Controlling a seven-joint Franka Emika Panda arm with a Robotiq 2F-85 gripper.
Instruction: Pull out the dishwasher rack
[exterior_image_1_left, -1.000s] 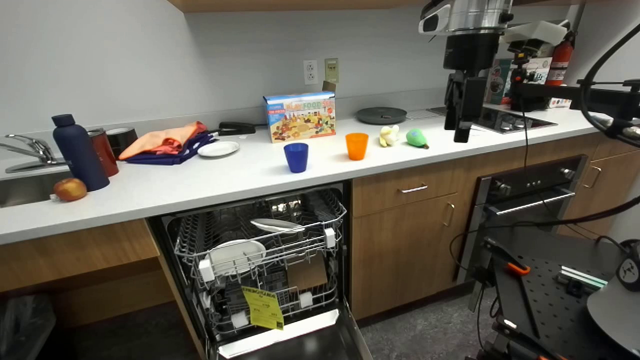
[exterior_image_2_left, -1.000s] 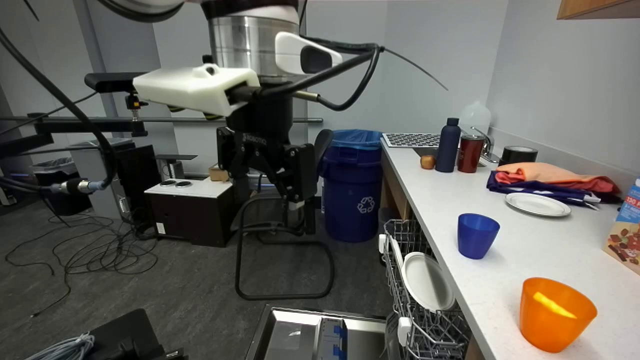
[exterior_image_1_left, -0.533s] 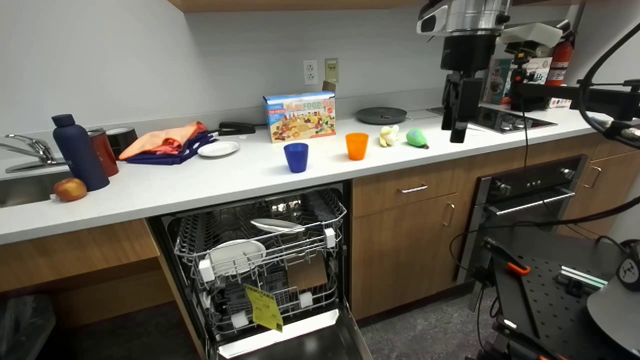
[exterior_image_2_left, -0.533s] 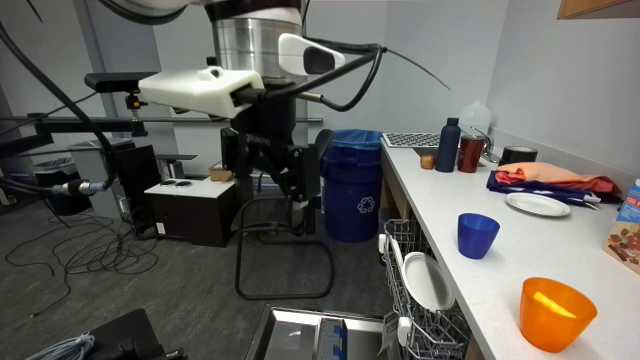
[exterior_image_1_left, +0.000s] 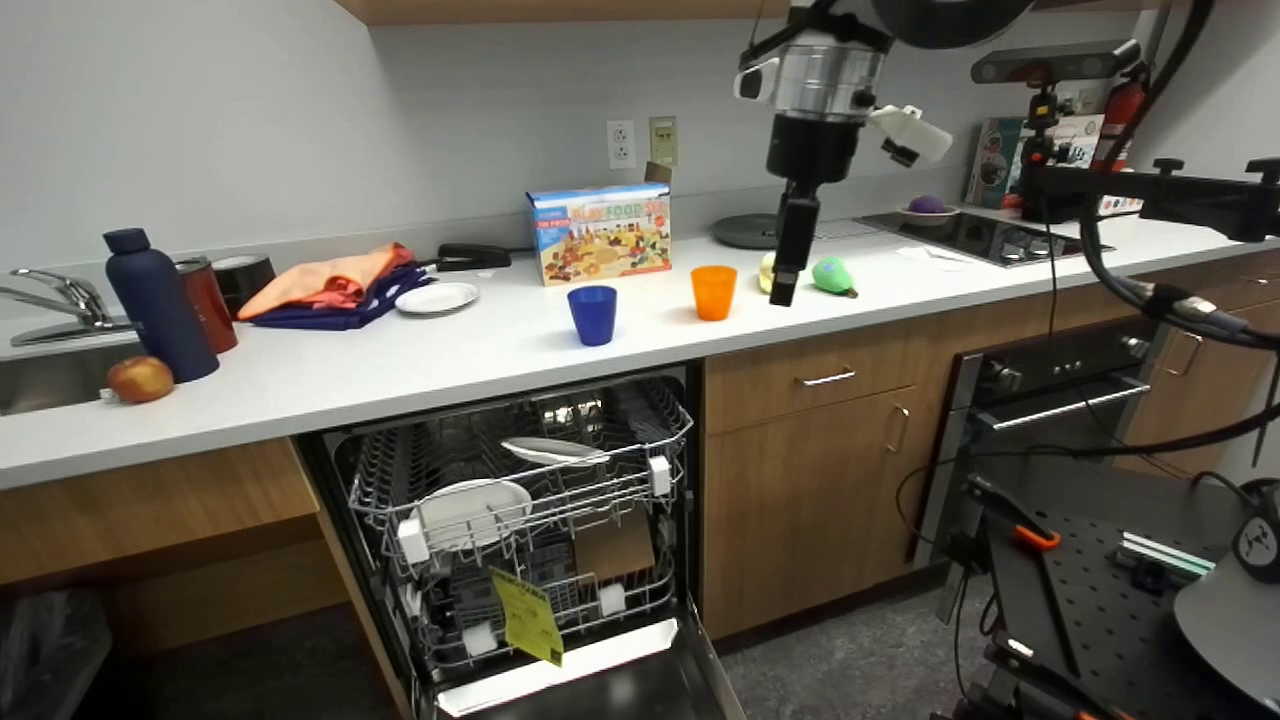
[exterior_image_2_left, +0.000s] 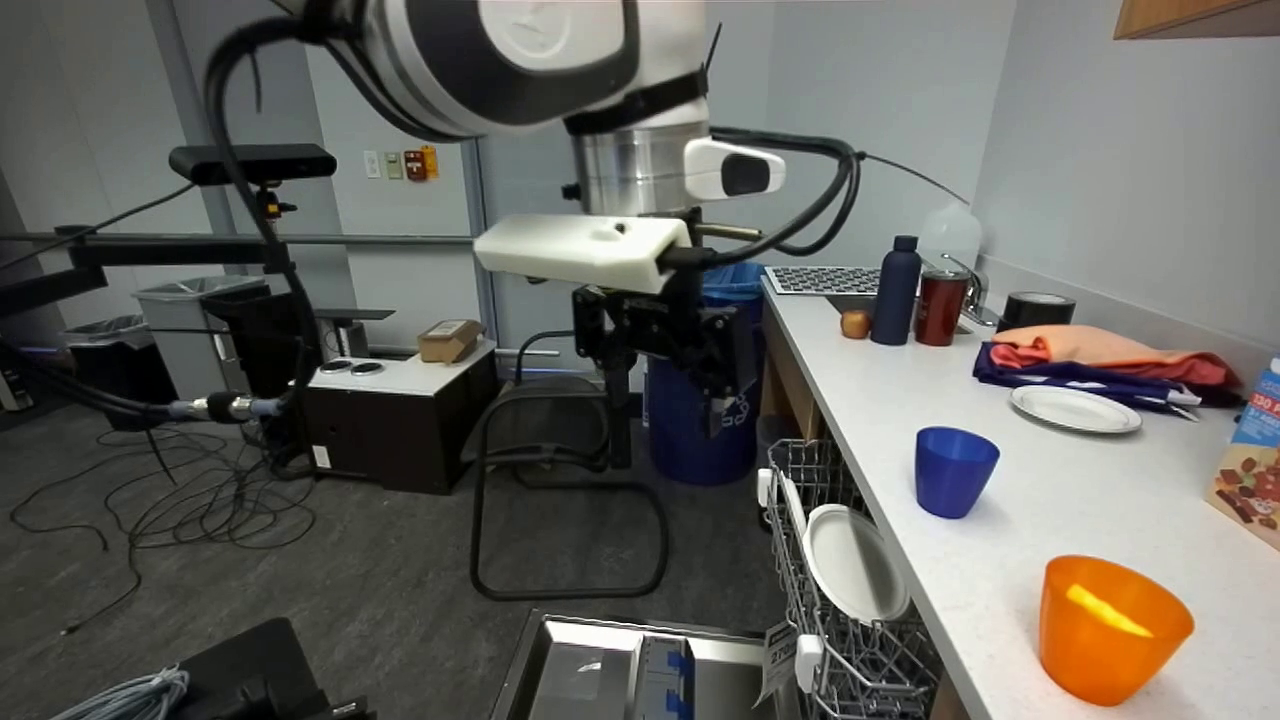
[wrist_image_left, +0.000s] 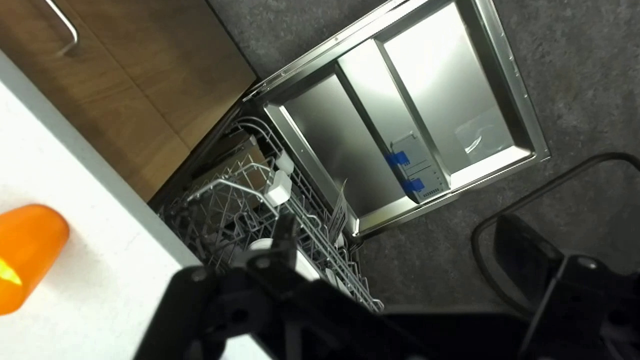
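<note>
The dishwasher rack (exterior_image_1_left: 570, 495) is the upper grey wire basket, partly out of the open dishwasher, with white plates (exterior_image_1_left: 475, 512) among its wires. The rack also shows beside the counter edge (exterior_image_2_left: 797, 590) and at the lower left of the wrist view (wrist_image_left: 320, 241). My gripper (exterior_image_2_left: 667, 432) points down with its fingers spread and nothing between them. In an exterior view it (exterior_image_1_left: 783, 288) hangs to the right of and higher than the rack. In the wrist view its two fingers (wrist_image_left: 404, 240) are wide apart; one finger covers part of the rack. The gripper does not touch the rack.
The open dishwasher door (wrist_image_left: 415, 125) lies below the rack. A lower rack (exterior_image_1_left: 585, 600) carries a yellow label (exterior_image_1_left: 528, 615). The white counter (exterior_image_1_left: 450, 360) overhangs the dishwasher and bears a blue cup (exterior_image_1_left: 593, 316) and an orange cup (exterior_image_1_left: 713, 293). A drawer handle (exterior_image_1_left: 828, 379) sticks out beside it.
My arm and gripper have moved left and slightly lower in one exterior view, and right towards the counter in the other. The gripper stays open. The rack has not moved.
</note>
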